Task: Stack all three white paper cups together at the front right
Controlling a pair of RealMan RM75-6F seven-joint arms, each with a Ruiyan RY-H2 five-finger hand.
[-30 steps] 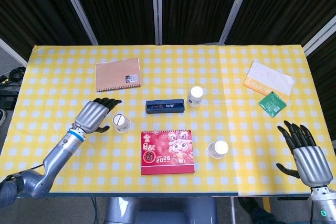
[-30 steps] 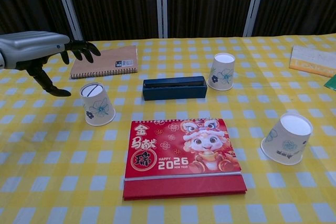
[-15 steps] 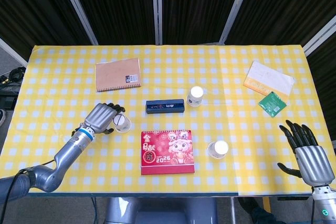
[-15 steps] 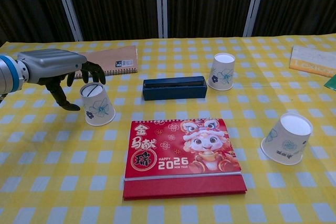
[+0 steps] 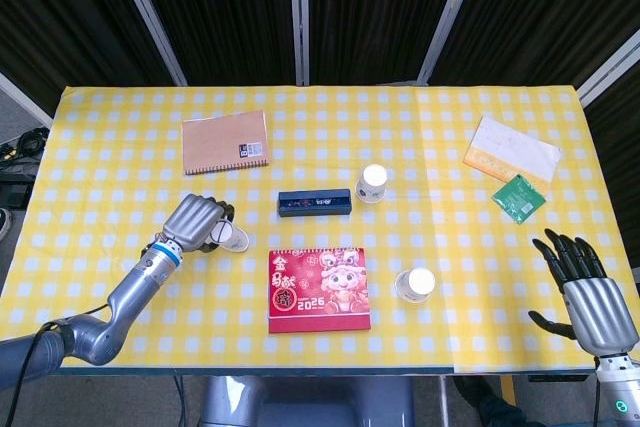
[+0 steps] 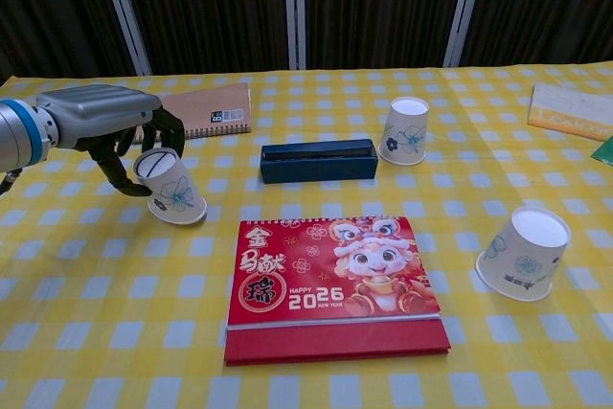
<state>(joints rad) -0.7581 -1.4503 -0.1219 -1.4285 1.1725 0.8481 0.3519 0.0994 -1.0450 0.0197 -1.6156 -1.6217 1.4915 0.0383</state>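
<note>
The left robot hand (image 6: 115,131) grips a tilted paper cup (image 6: 170,189). The right robot hand (image 5: 585,282) is open and holds nothing, near the surface's (image 5: 120,162) front right corner.

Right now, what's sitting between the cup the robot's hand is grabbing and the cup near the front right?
The red 2026 calendar lies between the held cup and the front-right cup; the head view shows it best.

Paper cups: three — one (image 6: 169,189), another (image 6: 404,130), a third (image 6: 524,253). Calendar (image 6: 335,284): one. Notebook (image 5: 225,141): one. Dark box (image 6: 318,161): one.
</note>
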